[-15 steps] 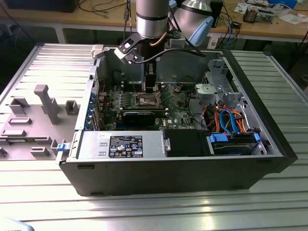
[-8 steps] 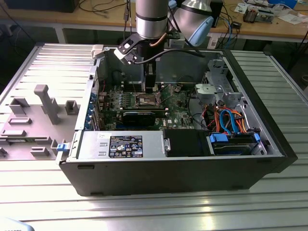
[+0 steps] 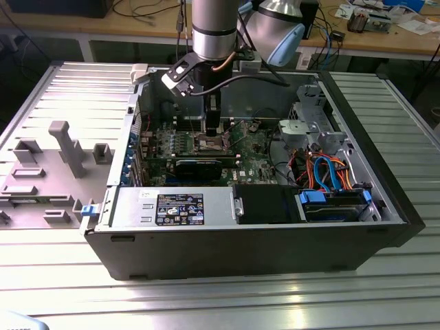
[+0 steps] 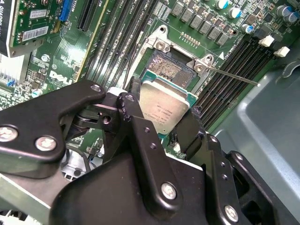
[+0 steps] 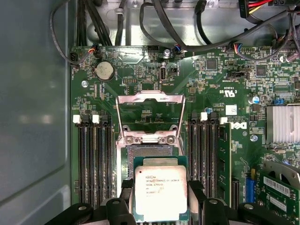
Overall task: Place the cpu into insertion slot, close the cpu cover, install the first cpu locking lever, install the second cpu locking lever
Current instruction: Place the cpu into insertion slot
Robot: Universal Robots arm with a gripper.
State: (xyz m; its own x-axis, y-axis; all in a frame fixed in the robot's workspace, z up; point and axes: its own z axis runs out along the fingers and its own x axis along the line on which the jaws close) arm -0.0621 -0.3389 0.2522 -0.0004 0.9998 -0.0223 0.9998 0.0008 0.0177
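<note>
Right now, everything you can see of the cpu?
The cpu is a flat square chip: silvery-grey metal lid with small print, green-edged substrate. Lid up, it is clamped in the gripper, black fingers on two opposite edges, partly over the open insertion slot, whose contact field shows beyond it. Whether it touches the slot cannot be told.

Silvery cpu (image 5: 161, 192) hovers over insertion slot (image 5: 149, 151) (cpu cover (image 5: 149, 97) raised).

At the upper centre of the exterior view the arm (image 3: 215, 27) is showing a silver-grey cylinder, a pale blue joint cap (image 3: 289, 42) and a trailing black cable (image 3: 254, 76). The gripper (image 4: 164, 110) is showing matte black links dotted with silver screws (image 4: 168, 190).
</note>
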